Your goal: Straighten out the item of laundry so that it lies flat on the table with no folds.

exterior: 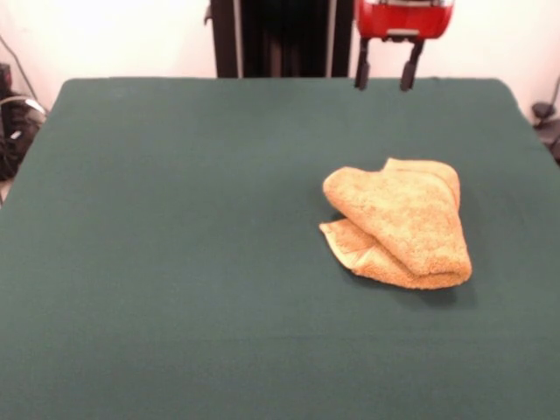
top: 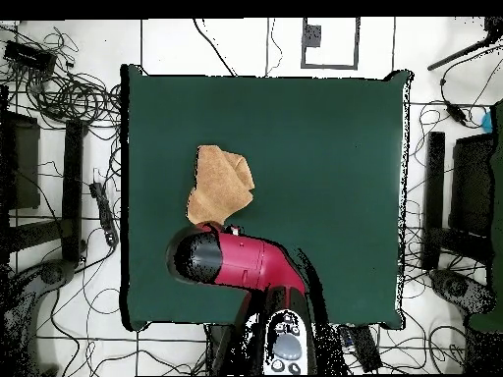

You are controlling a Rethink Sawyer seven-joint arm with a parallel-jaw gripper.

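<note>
Dark green cloth covers the large rectangular table (exterior: 175,262), otherwise bare. Small mustard terry-cloth towel (exterior: 398,223) lies doubled over on itself in several layers, a folded flap across the top, not flat. Red and black arm's gripper (exterior: 385,74) hangs raised above the surface, its two black fingers (exterior: 361,70) apart and empty. Towel sits below the fingers and toward the camera side in the front view, well apart from them. Its long axis runs roughly away from the fingertips. Judgement: descent onto the top flap's edge comes next.
</note>
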